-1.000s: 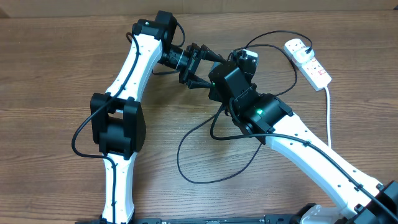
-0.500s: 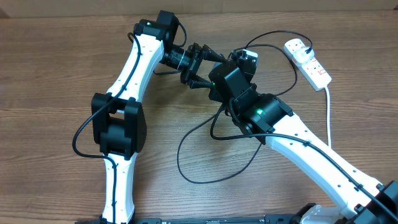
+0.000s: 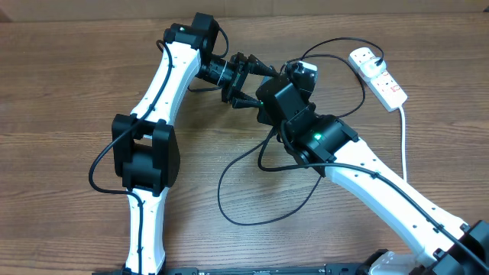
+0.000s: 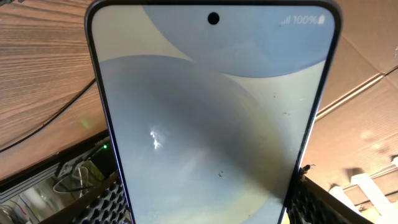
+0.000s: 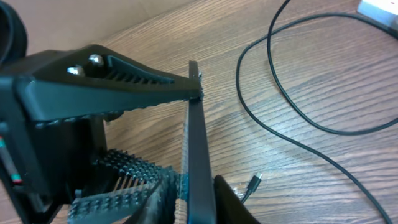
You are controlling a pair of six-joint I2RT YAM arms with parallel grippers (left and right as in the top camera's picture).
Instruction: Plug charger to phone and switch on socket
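Phone (image 4: 214, 118) stands clamped edge-to-edge in right gripper near 12 o'clock, bare table (image 3: 61, 92) at 9. Left gripper crowds it; the right's opening cannot be told. Charger (image 5: 237, 81) lies loose, connector (image 5: 254, 182) on the wood. Socket (image 3: 380, 76) at 2 o'clock, markings unreadable. Screen reads "100%".

The phone (image 4: 211, 112) has a smooth, glossy glass screen, the table (image 3: 61, 92) is matt brown wood with visible grain, the charger (image 5: 238, 81) cable looks smooth black rubber, and the socket (image 3: 378, 75) is shiny white plastic.
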